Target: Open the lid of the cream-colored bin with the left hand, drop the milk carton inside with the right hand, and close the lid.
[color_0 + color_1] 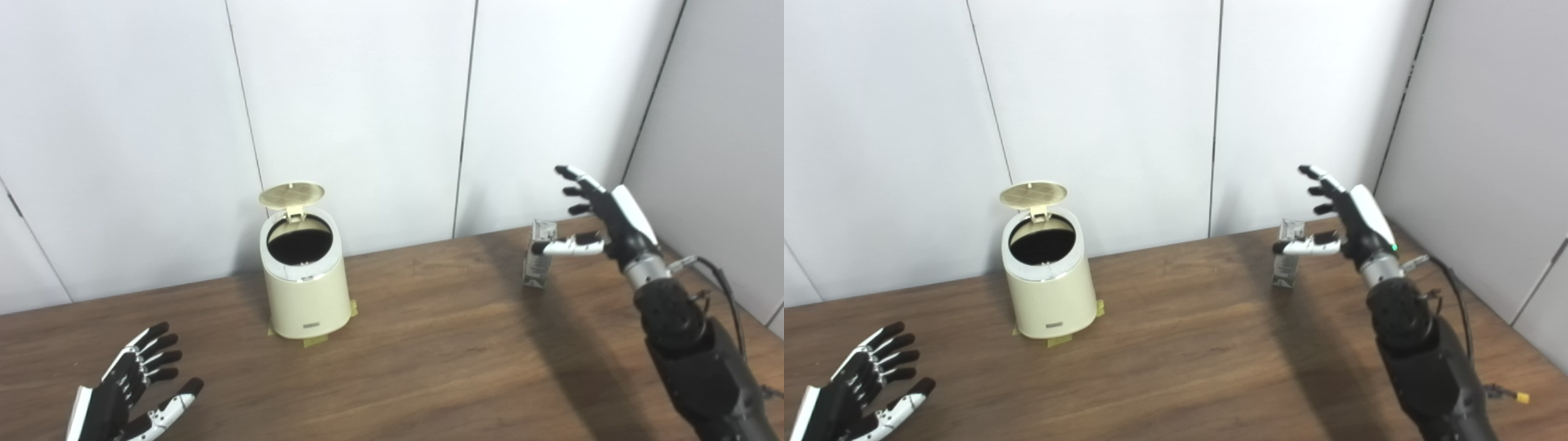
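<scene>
- on the table, left of centre, the bin stands upright with its lid tipped up and back, dark inside showing.
- yellow tape pokes out under the bin's base.
- far right, near the wall, the carton stands upright on the table, well apart from the bin.
- right hand is raised just beside the carton, fingers spread, holding nothing; its thumb crosses in front of the carton's top, contact unclear.
- left hand sits low at the near left corner, palm facing inward, fingers apart, empty.
</scene>
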Tool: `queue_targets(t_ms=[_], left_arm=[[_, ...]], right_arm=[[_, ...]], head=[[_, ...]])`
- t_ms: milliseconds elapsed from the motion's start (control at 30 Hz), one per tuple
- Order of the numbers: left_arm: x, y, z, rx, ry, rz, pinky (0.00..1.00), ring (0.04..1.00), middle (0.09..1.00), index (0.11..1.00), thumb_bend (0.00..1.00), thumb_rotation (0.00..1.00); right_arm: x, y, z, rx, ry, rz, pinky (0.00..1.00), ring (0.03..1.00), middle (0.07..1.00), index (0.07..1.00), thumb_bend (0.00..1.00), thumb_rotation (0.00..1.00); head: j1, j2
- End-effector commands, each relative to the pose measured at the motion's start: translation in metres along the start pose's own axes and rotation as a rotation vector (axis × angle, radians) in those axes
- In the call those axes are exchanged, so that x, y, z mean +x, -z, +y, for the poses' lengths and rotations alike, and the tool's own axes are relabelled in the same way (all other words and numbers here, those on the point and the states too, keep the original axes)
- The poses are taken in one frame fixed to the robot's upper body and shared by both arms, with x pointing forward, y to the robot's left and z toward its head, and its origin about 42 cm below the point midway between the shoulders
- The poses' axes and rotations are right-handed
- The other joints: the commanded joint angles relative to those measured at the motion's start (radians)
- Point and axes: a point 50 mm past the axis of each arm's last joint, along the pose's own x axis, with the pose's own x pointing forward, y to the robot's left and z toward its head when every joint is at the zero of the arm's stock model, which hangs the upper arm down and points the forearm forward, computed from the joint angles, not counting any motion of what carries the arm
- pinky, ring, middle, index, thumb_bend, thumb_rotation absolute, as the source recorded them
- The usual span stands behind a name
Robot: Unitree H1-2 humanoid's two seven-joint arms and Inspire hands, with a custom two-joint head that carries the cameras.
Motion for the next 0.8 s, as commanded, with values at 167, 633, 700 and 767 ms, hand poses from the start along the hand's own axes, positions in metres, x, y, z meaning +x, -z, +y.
queue_targets(t_ms=[167, 633, 700, 767], left_arm=[[0.003, -0.007, 0.006, 0.014, 0.000, -0.052, 0.69, 0.745, 0.802, 0.843, 0.61, 0.07], [0.003, -0.007, 0.008, 0.014, 0.005, -0.050, 0.70, 0.745, 0.800, 0.839, 0.61, 0.05], [0.003, -0.007, 0.008, 0.017, 0.007, -0.050, 0.70, 0.746, 0.801, 0.841, 0.61, 0.06], [0.003, -0.007, 0.008, 0.015, 0.007, -0.048, 0.70, 0.746, 0.798, 0.836, 0.62, 0.06]], right_arm=[[0.029, -0.006, -0.023, 0.026, 0.037, -0.036, 0.67, 0.841, 0.899, 0.881, 0.86, 0.23], [0.037, 0.018, -0.007, 0.192, -0.104, 0.062, 0.87, 0.914, 0.935, 0.940, 0.83, 0.13], [0.037, 0.023, -0.004, 0.190, -0.113, 0.066, 0.85, 0.897, 0.919, 0.930, 0.83, 0.12], [0.037, 0.027, 0.000, 0.217, -0.126, 0.072, 0.87, 0.906, 0.927, 0.936, 0.81, 0.09]], head=[[-0.003, 0.004], [0.002, 0.011], [0.005, 0.011], [0.008, 0.013]])
